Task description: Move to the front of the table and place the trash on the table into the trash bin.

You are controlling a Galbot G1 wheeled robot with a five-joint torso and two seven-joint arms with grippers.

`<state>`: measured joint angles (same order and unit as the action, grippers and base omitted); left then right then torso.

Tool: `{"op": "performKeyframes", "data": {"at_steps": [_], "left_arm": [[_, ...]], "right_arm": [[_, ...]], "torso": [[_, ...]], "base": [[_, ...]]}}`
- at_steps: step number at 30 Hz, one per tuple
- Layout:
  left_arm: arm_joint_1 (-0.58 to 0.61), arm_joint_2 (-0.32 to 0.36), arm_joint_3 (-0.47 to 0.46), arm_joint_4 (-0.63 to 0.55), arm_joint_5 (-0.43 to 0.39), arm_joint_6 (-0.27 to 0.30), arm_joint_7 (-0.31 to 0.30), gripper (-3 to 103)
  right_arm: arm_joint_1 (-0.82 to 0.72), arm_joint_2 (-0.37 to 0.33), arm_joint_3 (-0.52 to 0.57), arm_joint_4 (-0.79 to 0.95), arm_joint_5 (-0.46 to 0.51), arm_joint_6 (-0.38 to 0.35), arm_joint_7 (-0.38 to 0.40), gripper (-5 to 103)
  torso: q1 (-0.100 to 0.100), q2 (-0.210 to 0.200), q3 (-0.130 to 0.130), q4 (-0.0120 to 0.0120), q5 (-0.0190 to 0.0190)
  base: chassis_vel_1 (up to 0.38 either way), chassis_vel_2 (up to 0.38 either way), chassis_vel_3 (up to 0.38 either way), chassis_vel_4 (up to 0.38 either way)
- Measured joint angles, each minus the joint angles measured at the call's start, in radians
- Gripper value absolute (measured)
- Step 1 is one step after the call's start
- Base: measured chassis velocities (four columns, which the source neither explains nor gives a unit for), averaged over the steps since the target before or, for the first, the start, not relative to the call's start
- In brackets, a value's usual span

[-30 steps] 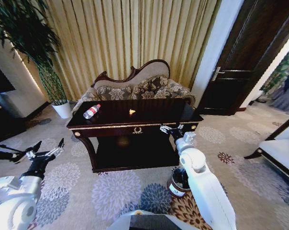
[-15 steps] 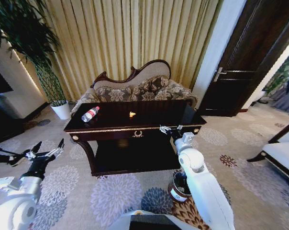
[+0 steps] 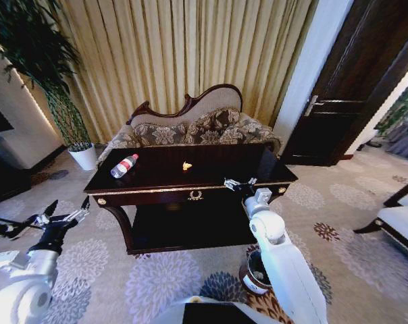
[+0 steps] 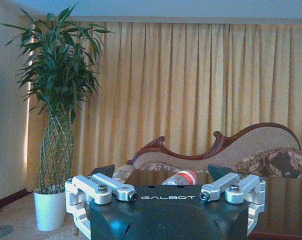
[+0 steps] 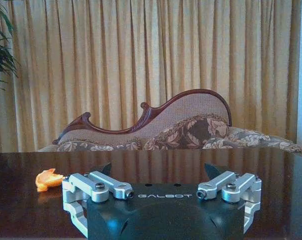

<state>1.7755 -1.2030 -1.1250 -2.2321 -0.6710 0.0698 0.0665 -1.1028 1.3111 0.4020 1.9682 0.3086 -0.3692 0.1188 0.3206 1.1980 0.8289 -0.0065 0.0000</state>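
1. our right tool [image 3: 236, 182] hangs with its fingers spread and nothing between them, just at the front edge of the counter [image 3: 211, 192], on its right part.
2. our left tool [image 3: 63, 214] is also spread and holds nothing, higher than the counter top and well apart from the counter's left end.
3. the orange scrap [image 3: 186, 165] lies near the middle of the counter, beyond the right tool; the bottle [image 3: 123, 165] lies on its side toward the left end.
4. the trash bin [image 3: 258, 273] stands on the floor, partly hidden behind our right arm.
5. risks, as we judge: the right tool could knock the counter edge; a lying bottle may roll when pushed; the arm could tip the bin.
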Motion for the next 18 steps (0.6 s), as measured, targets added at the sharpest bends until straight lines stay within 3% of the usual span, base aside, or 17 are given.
{"op": "performKeyframes", "data": {"at_steps": [18], "left_arm": [[0.001,-0.002,0.003,0.009,-0.001,-0.005,0.010,100]], "right_arm": [[-0.004,-0.001,-0.006,-0.007,-0.008,0.007,0.000,100]], "torso": [[0.000,0.000,0.000,0.0000,0.0000]], "base": [[-0.104,0.109,0.109,-0.109]]}}
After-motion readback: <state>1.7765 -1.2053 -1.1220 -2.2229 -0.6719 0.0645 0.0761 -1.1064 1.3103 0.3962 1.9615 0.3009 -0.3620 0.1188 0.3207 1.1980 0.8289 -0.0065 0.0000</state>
